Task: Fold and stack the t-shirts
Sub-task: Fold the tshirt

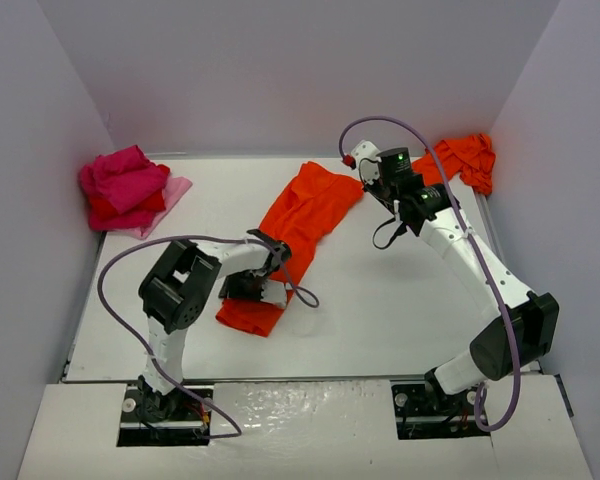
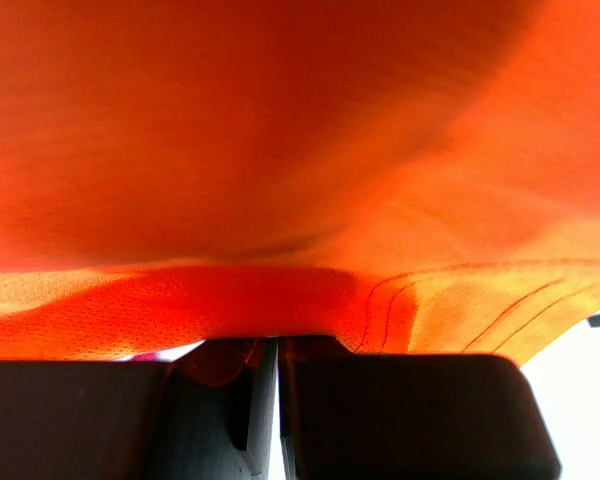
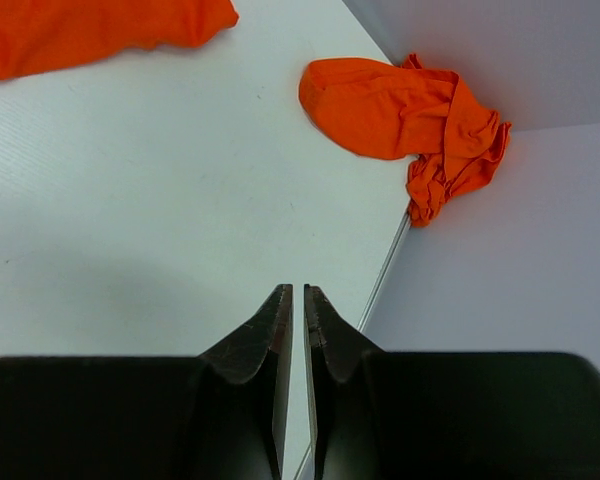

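A bright orange-red t-shirt (image 1: 302, 215) lies stretched in a long diagonal strip across the middle of the table. My left gripper (image 1: 253, 290) is at its near end, and in the left wrist view the jaws (image 2: 277, 345) are closed with the orange cloth (image 2: 280, 180) pinched at the tips and filling the frame. My right gripper (image 1: 372, 172) hovers above the table by the strip's far end, shut and empty (image 3: 298, 290). A second orange t-shirt (image 1: 465, 160) lies crumpled in the back right corner and also shows in the right wrist view (image 3: 400, 105).
A pile of magenta, red and pale pink t-shirts (image 1: 125, 188) sits at the back left. Walls close in the table on three sides. The table's right edge (image 3: 385, 270) runs well to the right of my right gripper.
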